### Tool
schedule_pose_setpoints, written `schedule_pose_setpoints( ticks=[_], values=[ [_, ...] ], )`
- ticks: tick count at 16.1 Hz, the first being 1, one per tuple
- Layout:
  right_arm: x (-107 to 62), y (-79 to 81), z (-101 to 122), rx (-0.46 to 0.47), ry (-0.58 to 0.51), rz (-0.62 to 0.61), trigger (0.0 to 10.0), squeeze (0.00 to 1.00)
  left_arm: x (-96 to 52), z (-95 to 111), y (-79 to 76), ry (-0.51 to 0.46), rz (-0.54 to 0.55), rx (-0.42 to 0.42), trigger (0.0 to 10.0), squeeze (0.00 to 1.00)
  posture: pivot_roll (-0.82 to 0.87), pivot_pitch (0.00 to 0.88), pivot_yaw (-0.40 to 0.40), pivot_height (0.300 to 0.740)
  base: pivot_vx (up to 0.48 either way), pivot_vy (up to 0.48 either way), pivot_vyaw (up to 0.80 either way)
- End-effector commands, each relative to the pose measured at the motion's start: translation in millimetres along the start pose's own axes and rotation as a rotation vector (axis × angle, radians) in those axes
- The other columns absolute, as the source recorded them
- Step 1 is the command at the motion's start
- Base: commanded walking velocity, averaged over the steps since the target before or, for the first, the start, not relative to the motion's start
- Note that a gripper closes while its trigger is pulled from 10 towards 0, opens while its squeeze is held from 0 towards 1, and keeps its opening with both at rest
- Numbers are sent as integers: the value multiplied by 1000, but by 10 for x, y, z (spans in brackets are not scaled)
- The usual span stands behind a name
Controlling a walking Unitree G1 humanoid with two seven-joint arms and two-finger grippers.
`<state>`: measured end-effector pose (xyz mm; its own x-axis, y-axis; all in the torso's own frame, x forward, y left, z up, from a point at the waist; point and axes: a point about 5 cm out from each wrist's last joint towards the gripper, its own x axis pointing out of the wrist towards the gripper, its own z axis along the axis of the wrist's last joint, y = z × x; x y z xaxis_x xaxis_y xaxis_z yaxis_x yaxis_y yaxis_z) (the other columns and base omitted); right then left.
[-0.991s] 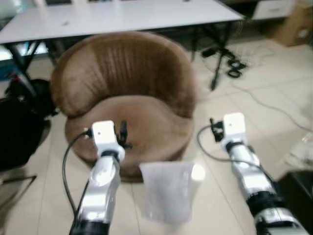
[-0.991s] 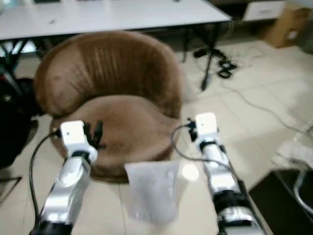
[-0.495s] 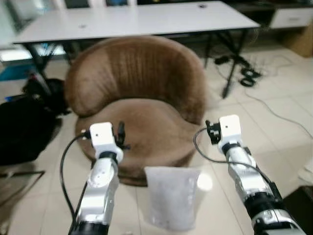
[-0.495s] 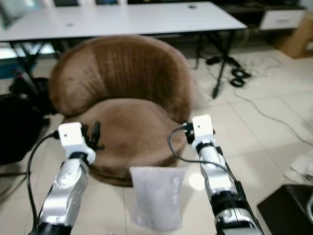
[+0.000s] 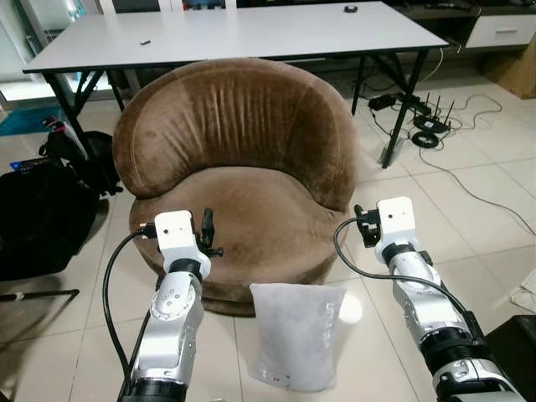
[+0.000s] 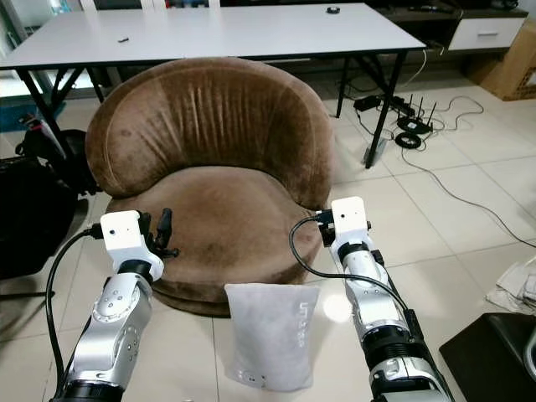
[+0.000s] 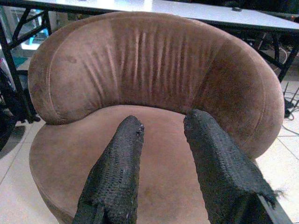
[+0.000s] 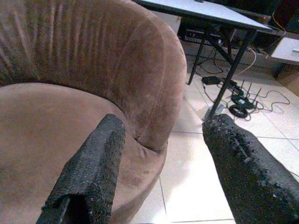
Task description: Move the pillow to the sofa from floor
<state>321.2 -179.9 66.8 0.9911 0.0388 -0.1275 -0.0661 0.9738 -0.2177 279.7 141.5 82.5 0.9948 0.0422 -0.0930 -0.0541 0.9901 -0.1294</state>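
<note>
A grey-white pillow point(image 5: 296, 335) stands on the tiled floor, leaning against the front base of the round brown sofa point(image 5: 239, 159). My two arms reach forward on either side of it, above the pillow and apart from it. The left gripper point(image 7: 163, 125) is open and empty, pointing at the sofa's seat and backrest. My right gripper point(image 8: 166, 125) is open wide with nothing in it, and looks past the sofa's right edge to the floor. In the left eye view the left gripper point(image 5: 207, 228) hangs over the seat's front left, and the right gripper point(image 5: 362, 223) is beside the seat's right rim.
A white table point(image 5: 251, 33) stands behind the sofa, one black leg point(image 5: 394, 126) at its right. A black bag point(image 5: 38, 222) lies on the floor at left. Cables and a power strip point(image 5: 427, 126) trail at right. A dark box point(image 5: 515, 331) sits at lower right.
The view around the arms has shifted and sharpened as the head camera moved. Both arms keep almost the same places in the view, while the pillow and the sofa have shifted right relative to them.
</note>
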Motion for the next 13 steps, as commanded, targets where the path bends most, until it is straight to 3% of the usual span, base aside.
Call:
schedule_pose_setpoints(
  ticks=[1, 9, 13],
  values=[
    [2, -13, 23, -10, -4, 5, 10000, 0, -9, 2, -15, 3, 0, 0, 10000, 0, -104, 0, 30, 740, 0, 0, 0],
    [-28, -15, -4, -17, 4, 14, 10000, 0, -61, -33, -30, 11, 1, -1, 10000, 0, -102, 0, 20, 740, 0, 0, 0],
    [-72, 60, -180, -86, 106, 65, 10000, 0, -156, -83, 0, 26, 20, -1, 10000, 0, -80, 0, 1, 740, 0, 0, 0]
  ],
)
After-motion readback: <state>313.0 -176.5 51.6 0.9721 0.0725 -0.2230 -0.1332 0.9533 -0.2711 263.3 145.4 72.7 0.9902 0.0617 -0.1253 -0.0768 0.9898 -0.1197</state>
